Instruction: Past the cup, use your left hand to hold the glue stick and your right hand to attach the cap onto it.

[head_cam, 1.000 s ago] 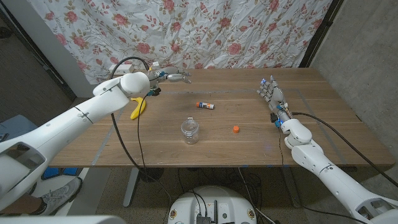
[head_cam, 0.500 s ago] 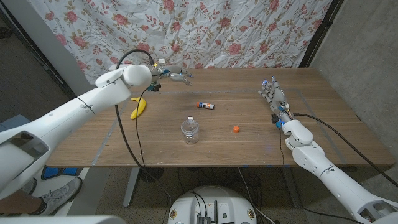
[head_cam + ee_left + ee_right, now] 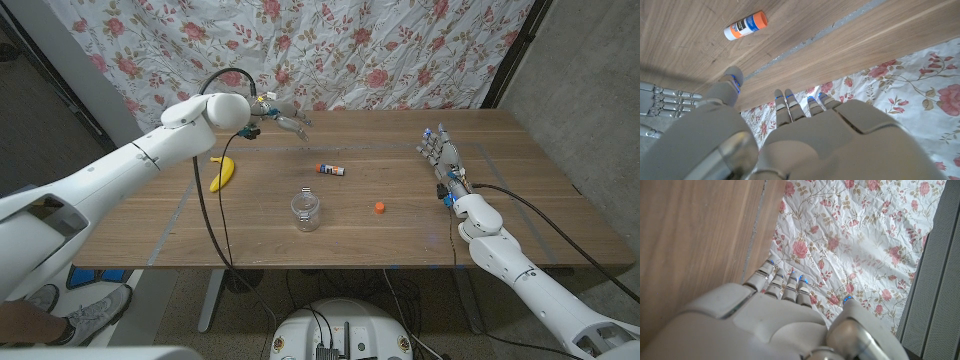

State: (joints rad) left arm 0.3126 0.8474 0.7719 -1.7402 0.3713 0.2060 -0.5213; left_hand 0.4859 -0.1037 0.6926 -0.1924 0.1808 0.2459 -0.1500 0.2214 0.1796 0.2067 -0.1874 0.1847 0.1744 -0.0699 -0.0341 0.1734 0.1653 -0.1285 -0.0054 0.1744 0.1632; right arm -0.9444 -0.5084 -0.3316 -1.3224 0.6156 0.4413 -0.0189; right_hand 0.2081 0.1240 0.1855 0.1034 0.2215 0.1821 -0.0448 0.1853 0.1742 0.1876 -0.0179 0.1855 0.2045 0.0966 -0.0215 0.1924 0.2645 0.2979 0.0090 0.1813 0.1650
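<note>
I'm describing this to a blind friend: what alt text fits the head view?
A capless glue stick lies mid-table beyond a clear cup, its orange cap off to the side. The left hand hovers open near the far edge past a banana; the right hand waits open.

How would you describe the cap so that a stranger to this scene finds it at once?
Start at the clear cup near the table's front middle. Just right of it, on bare wood, lies the cap. It is the smallest thing there, and all orange.
</note>
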